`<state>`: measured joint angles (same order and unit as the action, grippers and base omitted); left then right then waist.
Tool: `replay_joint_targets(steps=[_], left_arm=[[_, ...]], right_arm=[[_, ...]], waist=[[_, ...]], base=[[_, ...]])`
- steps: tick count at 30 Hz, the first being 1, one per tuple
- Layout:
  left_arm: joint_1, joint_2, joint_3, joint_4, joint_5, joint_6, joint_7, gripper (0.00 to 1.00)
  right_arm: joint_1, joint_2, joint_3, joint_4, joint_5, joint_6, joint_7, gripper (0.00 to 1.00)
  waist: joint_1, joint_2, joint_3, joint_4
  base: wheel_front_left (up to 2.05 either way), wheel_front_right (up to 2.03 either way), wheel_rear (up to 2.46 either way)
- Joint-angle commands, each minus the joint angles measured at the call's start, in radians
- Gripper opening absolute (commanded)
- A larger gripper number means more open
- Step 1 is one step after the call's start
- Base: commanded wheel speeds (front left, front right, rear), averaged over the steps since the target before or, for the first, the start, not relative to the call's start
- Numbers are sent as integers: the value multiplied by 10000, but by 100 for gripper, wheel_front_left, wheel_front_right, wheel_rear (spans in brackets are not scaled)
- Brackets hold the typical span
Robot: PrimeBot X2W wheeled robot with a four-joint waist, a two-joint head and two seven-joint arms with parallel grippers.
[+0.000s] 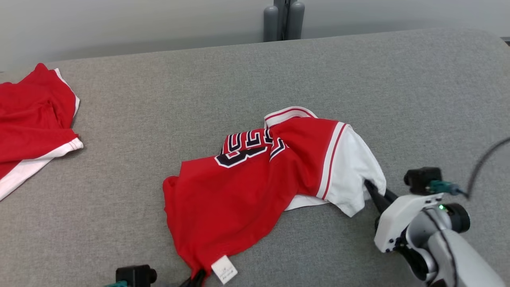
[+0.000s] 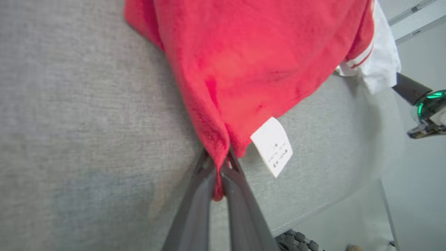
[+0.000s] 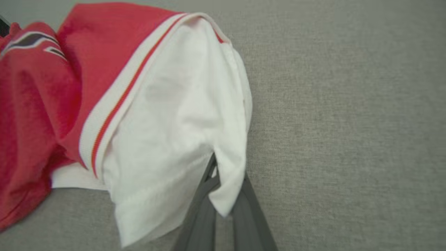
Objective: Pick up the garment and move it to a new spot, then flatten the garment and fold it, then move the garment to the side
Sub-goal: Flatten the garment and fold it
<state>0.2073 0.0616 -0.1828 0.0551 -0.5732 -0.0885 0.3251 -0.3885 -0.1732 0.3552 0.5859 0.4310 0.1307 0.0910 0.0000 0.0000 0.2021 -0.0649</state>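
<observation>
Open grey surface point(image 1: 358, 79) is left across the far half and along the right side, where a gripper could be passed freely. The middle is taken up by the crumpled garment point(image 1: 255, 179), pinched at its near red corner by the left gripper point(image 1: 198, 278) and at its white part by the right gripper point(image 1: 371, 188). The left edge is blocked by a second red garment point(image 1: 32, 115). Two grey posts point(image 1: 283, 20) are seen beyond the far edge.

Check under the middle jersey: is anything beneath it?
Grey padding meets the jersey along its visible edges. The left gripper pinches its red hem and the right gripper its white sleeve. The bunched cloth hides whatever lies beneath its middle.
</observation>
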Motion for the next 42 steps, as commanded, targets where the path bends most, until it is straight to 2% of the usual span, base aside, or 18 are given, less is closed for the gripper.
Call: replay_joint_targets(steps=[1,5,10,13,15,17,19,21,23,27,28,29,30,32,36,38,42], left_arm=[[3,-4,-16,-187,-117,-80,-49,0],[14,-15,119,-2070,-1253,-219,37,0],[-539,226,515,-5200,-2166,-192,538,0],[-1764,521,1048,-6587,-2536,113,1131,0],[-3138,915,1564,-6897,-2598,396,1585,0],[-4893,1319,1879,-6512,-2648,650,2133,0],[-6859,1562,2032,-5516,-2604,1011,2621,0],[-8893,1690,1954,-4170,-2441,1236,2849,0],[-10687,1783,1654,-2566,-1950,1251,2788,0],[-13990,1637,1250,267,-740,1373,1729,0],[-14760,1655,1111,923,-443,1309,1449,0],[-16158,1546,1070,2060,-32,1335,592,0],[-16726,1559,991,2632,243,1263,152,0],[-17625,1481,897,3526,633,1237,-822,0],[-18961,1492,714,5068,1025,635,-2606,0],[-19048,1426,638,5885,1062,301,-3351,0],[-18527,1379,136,6966,1140,-189,-4254,0]], right_arm=[[72,-89,-75,-335,185,1,44,0],[888,-952,-652,-3442,1743,0,650,0],[1286,-1536,-2150,-7294,3452,3,1599,0],[505,-1575,-3232,-8602,4054,3,2224,0],[-435,-1342,-3837,-8832,4422,4,2738,0],[-1771,-1238,-4402,-8477,4368,3,3260,0],[-3290,-1010,-4859,-7591,4238,3,3899,0],[-5020,-924,-5227,-6458,3489,3,4252,0],[-6664,-557,-5468,-5147,2600,3,4282,0],[-9901,253,-5987,-3144,1106,3,3735,0],[-10684,432,-6269,-2688,764,-3,3423,0],[-11972,723,-6526,-1920,164,0,2768,0],[-12535,833,-6651,-1553,-130,-2,2318,0],[-13398,985,-6630,-962,-588,-2,1484,0],[-14394,1054,-6414,-241,-662,-2,151,0],[-14280,1048,-6060,116,-409,0,-54,0],[-13061,558,-4890,397,232,0,-131,0]], waist=[[0,0,5,-17],[0,0,125,-214],[0,0,641,-441],[0,0,1249,-435],[0,0,1789,-362],[0,0,2360,-205],[0,0,2921,13],[0,0,3369,247],[0,0,3643,442],[0,0,4317,590],[0,0,4539,610],[0,0,4934,620],[0,0,5073,611],[0,0,5242,565],[0,0,5556,413],[0,0,5686,340],[0,0,5772,260]], base=[[0,0,0],[0,0,0],[0,0,0],[0,0,0],[0,0,0],[0,0,0],[0,0,0],[0,0,0],[0,0,0],[0,0,0],[0,0,0],[0,0,0],[0,0,0],[0,0,0],[0,0,0],[0,0,0],[0,0,0]])
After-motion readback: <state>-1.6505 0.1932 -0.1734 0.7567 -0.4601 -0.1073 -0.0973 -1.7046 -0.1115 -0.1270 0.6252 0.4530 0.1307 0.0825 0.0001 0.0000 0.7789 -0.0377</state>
